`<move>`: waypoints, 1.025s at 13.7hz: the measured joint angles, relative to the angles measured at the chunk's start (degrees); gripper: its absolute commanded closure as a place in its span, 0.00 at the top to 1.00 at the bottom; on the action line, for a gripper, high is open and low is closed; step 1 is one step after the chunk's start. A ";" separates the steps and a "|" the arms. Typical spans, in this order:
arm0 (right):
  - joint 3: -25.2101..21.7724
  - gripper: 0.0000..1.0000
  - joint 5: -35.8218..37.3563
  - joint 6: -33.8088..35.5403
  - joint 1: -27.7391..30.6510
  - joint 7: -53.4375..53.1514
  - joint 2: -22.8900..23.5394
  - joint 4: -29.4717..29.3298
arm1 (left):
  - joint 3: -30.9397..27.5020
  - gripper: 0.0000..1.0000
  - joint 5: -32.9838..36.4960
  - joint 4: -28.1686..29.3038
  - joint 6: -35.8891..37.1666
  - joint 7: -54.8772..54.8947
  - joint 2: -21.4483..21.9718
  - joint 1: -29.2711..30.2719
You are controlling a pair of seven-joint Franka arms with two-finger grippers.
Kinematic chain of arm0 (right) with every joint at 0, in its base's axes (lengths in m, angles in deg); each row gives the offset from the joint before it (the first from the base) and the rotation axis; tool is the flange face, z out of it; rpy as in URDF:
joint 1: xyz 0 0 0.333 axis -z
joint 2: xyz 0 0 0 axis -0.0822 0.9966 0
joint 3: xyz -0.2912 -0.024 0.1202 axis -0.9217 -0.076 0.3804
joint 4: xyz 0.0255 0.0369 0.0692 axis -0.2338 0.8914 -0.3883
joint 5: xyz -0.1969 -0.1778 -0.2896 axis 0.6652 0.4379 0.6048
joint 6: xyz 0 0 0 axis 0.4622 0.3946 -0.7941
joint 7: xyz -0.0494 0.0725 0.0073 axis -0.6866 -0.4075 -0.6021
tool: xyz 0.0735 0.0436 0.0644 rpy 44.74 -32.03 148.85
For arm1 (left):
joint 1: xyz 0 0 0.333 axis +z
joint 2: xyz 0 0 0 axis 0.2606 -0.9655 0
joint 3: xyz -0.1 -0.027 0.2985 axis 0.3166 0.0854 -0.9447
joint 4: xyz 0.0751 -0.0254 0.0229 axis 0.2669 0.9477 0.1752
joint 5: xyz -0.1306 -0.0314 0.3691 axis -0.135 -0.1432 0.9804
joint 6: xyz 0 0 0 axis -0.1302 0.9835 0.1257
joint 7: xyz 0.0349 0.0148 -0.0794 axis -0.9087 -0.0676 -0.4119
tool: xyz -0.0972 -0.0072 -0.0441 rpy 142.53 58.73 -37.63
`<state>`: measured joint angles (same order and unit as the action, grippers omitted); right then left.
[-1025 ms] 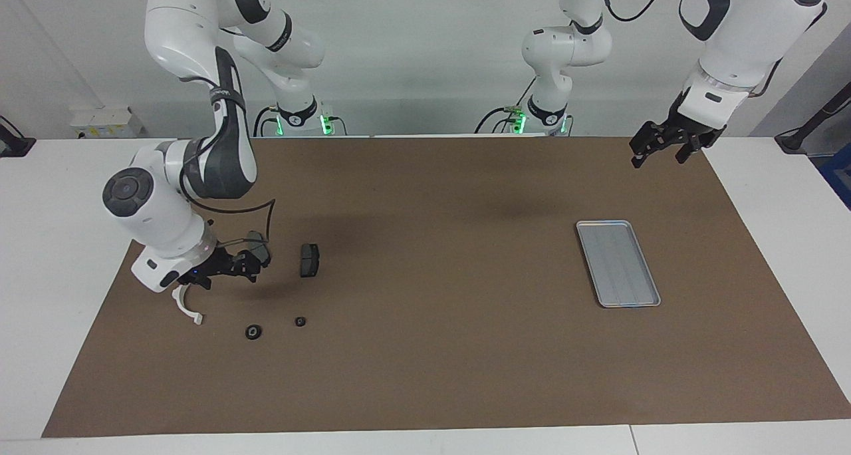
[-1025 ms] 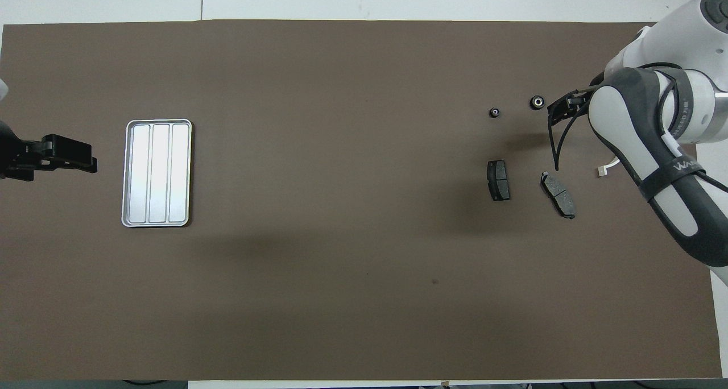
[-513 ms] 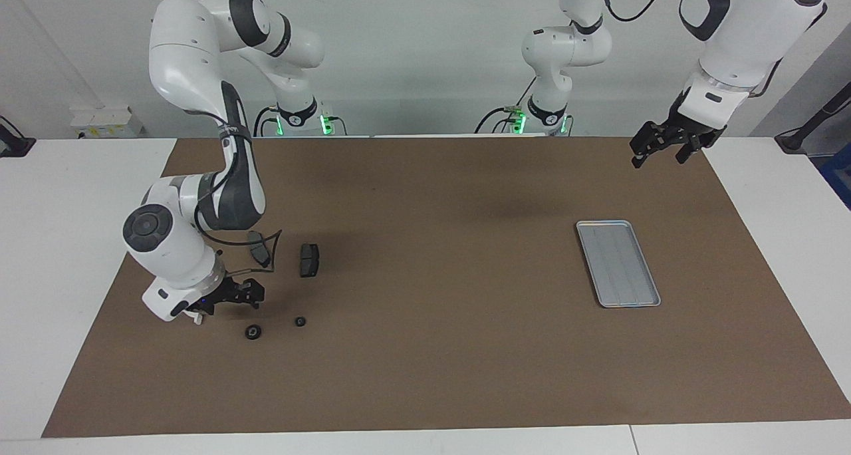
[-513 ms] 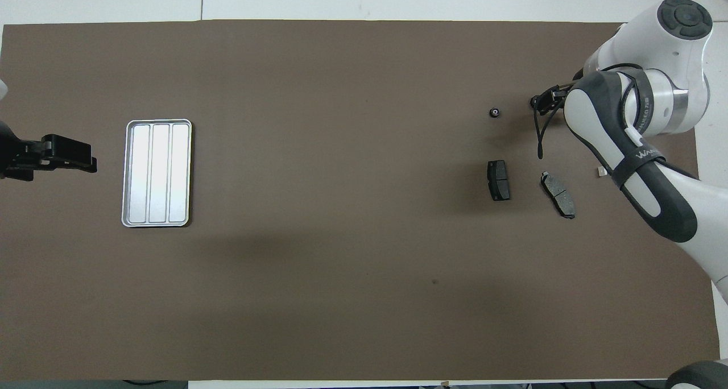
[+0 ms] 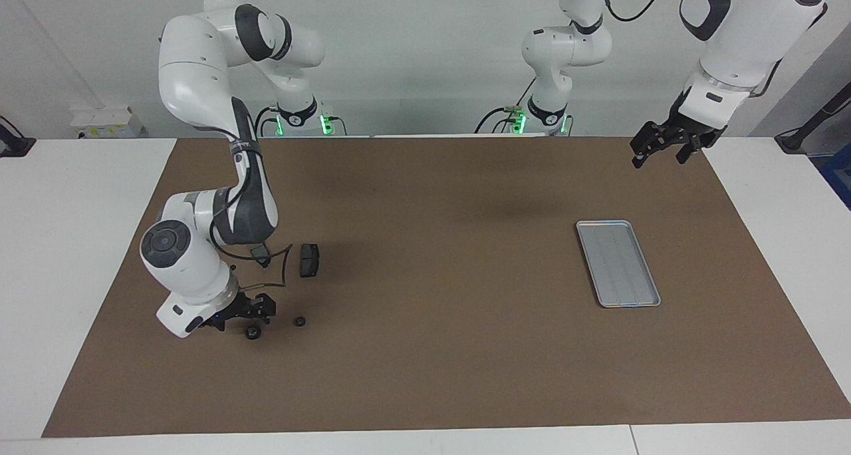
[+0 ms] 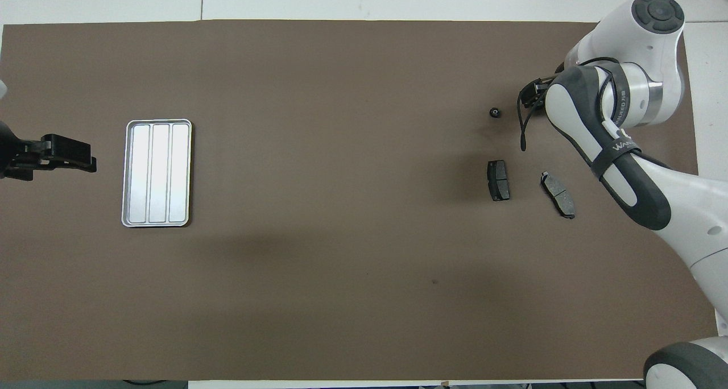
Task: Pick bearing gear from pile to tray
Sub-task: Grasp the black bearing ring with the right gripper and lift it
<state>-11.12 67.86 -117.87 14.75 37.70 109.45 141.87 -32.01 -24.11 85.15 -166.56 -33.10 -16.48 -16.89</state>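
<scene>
Brown mat (image 5: 425, 348), pile at right arm's end, tray (image 5: 617, 263) at left arm's end, empty.
Right gripper (image 5: 247, 312) spread, low over larger black round piece (image 5: 252, 333); centre first, then close. Left gripper (image 5: 658, 148) waiting, spread, empty.

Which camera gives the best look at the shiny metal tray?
The overhead view: the tray lies square to the camera, rim and lengthwise ribs plain, with nothing in it. The facing view shows the same tray slanted and duller, ribs faint, also with nothing in it.
</scene>
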 measured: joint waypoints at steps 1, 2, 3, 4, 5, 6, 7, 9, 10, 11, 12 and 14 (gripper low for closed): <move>0.00 0.93 1.20 0.00 0.00 -0.56 0.64 -0.11 | 0.00 1.00 0.00 0.08 0.00 0.00 0.00 0.00; -0.01 0.93 2.41 0.00 0.01 -1.37 1.19 -0.19 | 0.00 1.00 0.00 0.12 0.00 0.00 0.00 0.00; -0.01 0.93 3.14 0.00 0.00 -2.00 1.58 -0.29 | 0.00 1.00 0.00 0.16 0.00 0.00 0.00 0.00; -0.01 0.93 3.40 0.00 0.01 -2.30 1.78 -0.34 | 0.00 1.00 0.00 0.24 0.00 0.00 0.00 0.00; 0.00 0.93 3.44 0.00 0.00 -2.35 1.83 -0.37 | 0.00 1.00 0.00 0.30 0.00 0.00 0.00 0.00; 0.00 0.91 3.45 0.00 0.00 -2.38 1.83 -0.40 | 0.00 1.00 0.00 0.33 0.00 0.00 0.00 0.00; 0.00 0.89 3.45 0.00 0.00 -2.40 1.84 -0.42 | 0.00 1.00 0.00 0.35 0.00 0.00 0.00 0.00; 0.00 0.84 3.45 0.02 0.01 -2.41 1.84 -0.44 | 0.00 1.00 0.00 0.37 0.00 0.00 0.00 0.00; 0.00 0.83 3.45 0.03 0.01 -2.41 1.84 -0.44 | 0.00 1.00 0.00 0.37 0.00 0.00 0.00 0.00; -0.01 0.82 3.45 0.03 0.01 -2.42 1.86 -0.44 | 0.00 1.00 0.00 0.37 0.00 0.00 0.00 0.00; -0.01 0.80 3.46 0.03 0.01 -2.42 1.88 -0.46 | 0.00 1.00 0.00 0.37 0.00 0.00 0.00 0.00; -0.01 0.76 3.46 0.03 0.01 -2.43 1.92 -0.51 | 0.00 1.00 0.00 0.38 0.00 0.00 0.00 0.00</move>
<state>-11.12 71.32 -117.84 14.76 35.27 111.37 141.37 -32.00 -24.11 85.52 -166.56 -33.10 -16.48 -16.89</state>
